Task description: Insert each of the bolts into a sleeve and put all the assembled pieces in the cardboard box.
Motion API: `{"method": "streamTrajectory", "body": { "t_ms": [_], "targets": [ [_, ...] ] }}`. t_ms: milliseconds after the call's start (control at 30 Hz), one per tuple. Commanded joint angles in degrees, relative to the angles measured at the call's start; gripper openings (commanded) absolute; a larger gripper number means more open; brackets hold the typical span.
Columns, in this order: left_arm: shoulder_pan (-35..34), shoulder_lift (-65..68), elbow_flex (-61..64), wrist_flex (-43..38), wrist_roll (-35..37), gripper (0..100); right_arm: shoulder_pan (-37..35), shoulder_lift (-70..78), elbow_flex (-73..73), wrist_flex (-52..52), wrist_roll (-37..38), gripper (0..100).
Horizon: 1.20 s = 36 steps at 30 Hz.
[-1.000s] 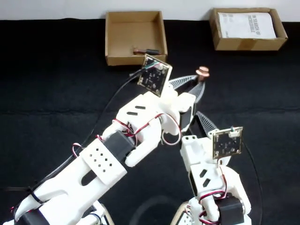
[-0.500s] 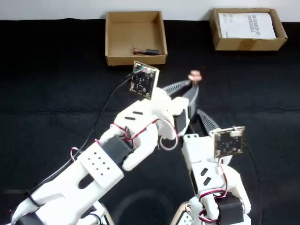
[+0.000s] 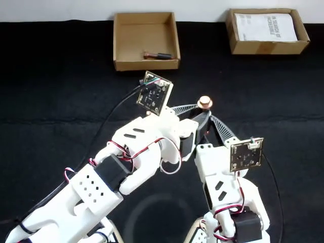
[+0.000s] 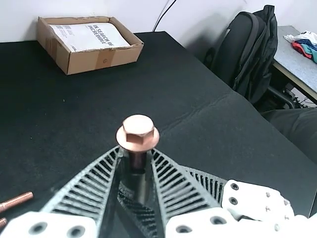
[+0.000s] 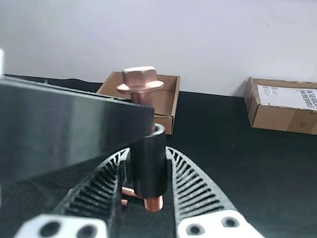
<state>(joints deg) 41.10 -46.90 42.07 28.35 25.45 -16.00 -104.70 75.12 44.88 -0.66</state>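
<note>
One copper bolt (image 3: pixel 204 103) is in play, held up in the air well in front of the cardboard box (image 3: pixel 131 65) and a bit off to the side where the second box (image 3: pixel 263 47) sits. Its shank runs down through the black sleeve (image 5: pixel 148 163), with the threaded tip poking out the bottom, so I'd call this pair basically mated. The left gripper (image 4: pixel 136 153) is pinched onto the shank just under the hex head, and the right gripper (image 5: pixel 147 151) is clamped round the sleeve's middle. Both parts look like stiff, smooth metal, small but dense, so probably slippery. I'd keep hold on the sleeve body and keep the head up, since a loose bolt could slide out if tipped. The cardboard box has one assembled piece (image 3: pixel 158 55) lying by its near wall. The second box just holds a booklet (image 3: pixel 266 26). A spare bolt (image 4: pixel 15 201) lies on the table (image 3: pixel 61 91), nearer the arms than the cardboard box.
</note>
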Motion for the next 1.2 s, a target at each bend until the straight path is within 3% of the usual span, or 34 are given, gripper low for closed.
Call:
{"method": "streamTrajectory", "body": {
  "t_ms": [0,67,233,467,600,800,967,1167],
  "targets": [
    [0.1,-2.5,-0.8,0.6,0.2,5,1.5,0.1,-0.7,-1.3,0.3,0.7],
    [0.0,-2.5,-2.4,3.4,0.2,12,1.5,0.1,-0.7,-1.3,0.3,0.7],
    [0.3,-2.5,-12.9,19.8,0.2,22,1.5,0.2,-0.7,-1.3,0.3,0.7],
    [-0.1,-3.5,-26.9,41.6,-3.4,21,1.6,0.2,-0.5,-1.3,0.3,0.7],
    [-1.5,-9.3,-28.4,49.5,-4.3,14,1.7,0.3,0.0,-1.6,0.6,0.7],
    [-15.7,-19.9,-21.7,50.4,-5.5,1,1.7,1.6,1.2,-10.0,5.7,0.7],
    [-28.6,-30.5,-10.9,46.7,-10.6,1,1.8,11.3,-4.5,-16.5,9.0,0.7],
    [-40.9,-47.3,8.3,35.4,-14.0,1,1.8,31.3,-20.9,-20.1,8.9,0.7]
  ]
}}
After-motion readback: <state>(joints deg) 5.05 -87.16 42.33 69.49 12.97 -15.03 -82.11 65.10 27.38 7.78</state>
